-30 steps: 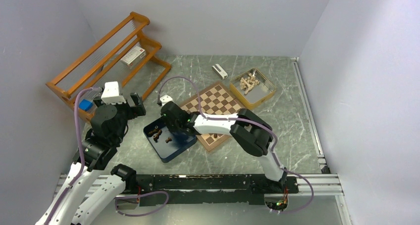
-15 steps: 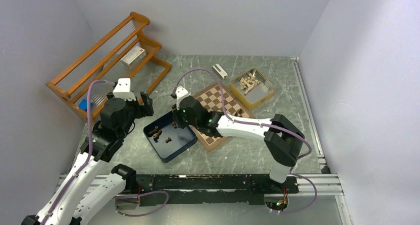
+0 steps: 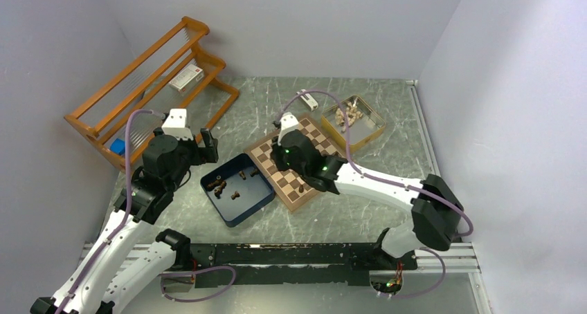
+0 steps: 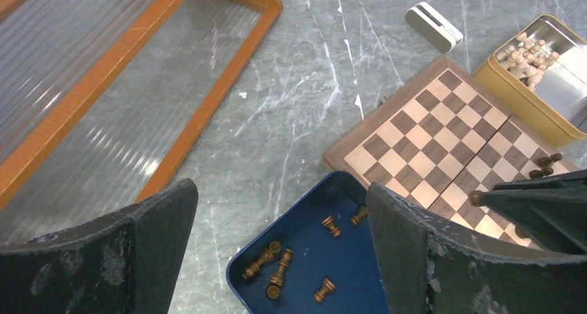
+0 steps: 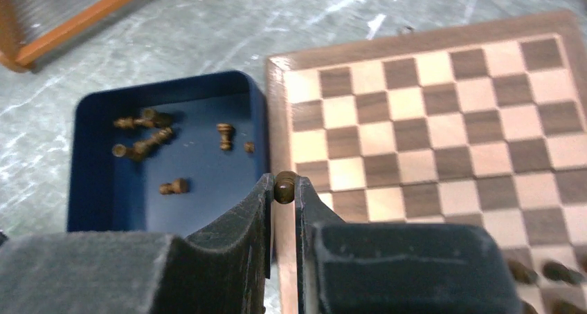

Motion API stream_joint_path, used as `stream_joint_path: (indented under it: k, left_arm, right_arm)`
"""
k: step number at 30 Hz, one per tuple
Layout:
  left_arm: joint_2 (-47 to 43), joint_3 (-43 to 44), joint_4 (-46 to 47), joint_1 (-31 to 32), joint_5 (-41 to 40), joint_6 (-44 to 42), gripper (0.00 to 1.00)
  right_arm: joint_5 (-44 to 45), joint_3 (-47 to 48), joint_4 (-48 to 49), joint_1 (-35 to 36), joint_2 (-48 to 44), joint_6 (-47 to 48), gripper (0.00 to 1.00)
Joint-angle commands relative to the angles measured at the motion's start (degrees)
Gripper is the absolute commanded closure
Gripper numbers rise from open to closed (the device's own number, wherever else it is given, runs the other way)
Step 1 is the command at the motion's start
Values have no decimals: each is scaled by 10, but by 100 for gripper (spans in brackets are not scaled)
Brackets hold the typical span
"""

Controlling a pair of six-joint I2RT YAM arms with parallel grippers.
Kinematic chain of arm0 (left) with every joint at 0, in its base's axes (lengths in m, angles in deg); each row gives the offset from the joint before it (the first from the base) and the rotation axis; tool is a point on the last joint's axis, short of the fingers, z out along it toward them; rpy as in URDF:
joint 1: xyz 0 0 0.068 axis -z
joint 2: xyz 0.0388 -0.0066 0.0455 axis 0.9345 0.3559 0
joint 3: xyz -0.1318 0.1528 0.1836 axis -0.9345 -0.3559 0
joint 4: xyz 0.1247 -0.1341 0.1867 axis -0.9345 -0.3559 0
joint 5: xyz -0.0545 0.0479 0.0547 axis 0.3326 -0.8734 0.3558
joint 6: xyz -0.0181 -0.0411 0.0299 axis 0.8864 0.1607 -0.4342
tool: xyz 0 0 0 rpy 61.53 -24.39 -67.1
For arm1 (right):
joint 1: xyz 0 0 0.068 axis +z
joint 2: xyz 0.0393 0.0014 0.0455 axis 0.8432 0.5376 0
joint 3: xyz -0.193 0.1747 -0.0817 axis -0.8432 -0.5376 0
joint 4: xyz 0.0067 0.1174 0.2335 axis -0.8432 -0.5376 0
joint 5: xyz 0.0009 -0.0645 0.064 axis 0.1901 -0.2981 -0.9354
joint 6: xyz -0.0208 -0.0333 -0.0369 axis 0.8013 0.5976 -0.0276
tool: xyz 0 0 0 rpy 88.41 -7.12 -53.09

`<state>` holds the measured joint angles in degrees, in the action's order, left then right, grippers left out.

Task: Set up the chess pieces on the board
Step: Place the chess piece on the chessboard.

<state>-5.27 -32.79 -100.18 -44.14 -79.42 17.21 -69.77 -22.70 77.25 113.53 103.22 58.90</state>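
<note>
My right gripper [image 5: 284, 191] is shut on a small dark brown chess piece [image 5: 284, 187], pinched at the fingertips. It hovers over the near-left border of the board [image 5: 443, 120], just beside the dark blue box [image 5: 97, 189]. Seen from the top, that gripper [image 3: 280, 163] sits over the board [image 3: 262, 153]. Several dark chess pieces [image 3: 220, 187] lie on their sides in the box [image 3: 246, 200]. A few more stand near the board's front edge [image 3: 302, 188]. My left gripper [image 4: 280, 252] hangs open and empty, high above the box's left side [image 3: 197, 146].
An orange wooden rack [image 3: 149, 79] holding a small carton [image 3: 185, 77] fills the back left. Just behind the board's right corner sits a yellow tin [image 3: 356, 120] of pale pieces. Near the board's back corner lies a small white object [image 3: 306, 99].
My right gripper has lifted out of the blue box and swung right over the board, carrying a dark piece. The left arm has shifted slightly right, its jaws still open.
</note>
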Motion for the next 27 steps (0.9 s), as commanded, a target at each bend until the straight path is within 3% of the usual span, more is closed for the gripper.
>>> stream_joint_path:
  k: [1,12,27]
  left_arm:
    - [-4,-2,31,0,-4,-10,4]
    - [-9,-3,29,-2,-2,-13,4]
    - [-15,-5,32,-3,-1,-17,3]
  right_arm:
    - [61,-43,-43,-24,-55,-24,100]
    - [41,-125,-17,-115,-95,-4,100]
    - [37,-120,-58,-117,-50,-33,97]
